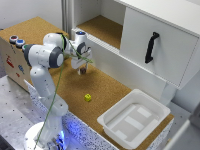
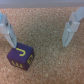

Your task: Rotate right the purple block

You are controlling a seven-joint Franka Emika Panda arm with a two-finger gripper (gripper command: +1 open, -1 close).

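Observation:
The purple block (image 2: pixel 20 56) is a small dark purple cube with a yellow mark on its top face, lying on the cork surface. In the wrist view my gripper (image 2: pixel 38 39) is open and empty above it, with the two fingers (image 2: pixel 7 31) wide apart. The block sits close to one fingertip, not centred between them. In the exterior view my gripper (image 1: pixel 82 66) hangs low over the cork table (image 1: pixel 107 85) near its back left corner, with the block a dark spot (image 1: pixel 83 71) right beneath it.
A small yellow cube (image 1: pixel 88 97) lies on the cork nearer the front. A white tray (image 1: pixel 116 126) stands at the exterior view's right end. A white cabinet with a black handle (image 1: pixel 151 47) and an open shelf (image 1: pixel 100 27) rises behind. A box (image 1: pixel 12 57) stands at the exterior view's left.

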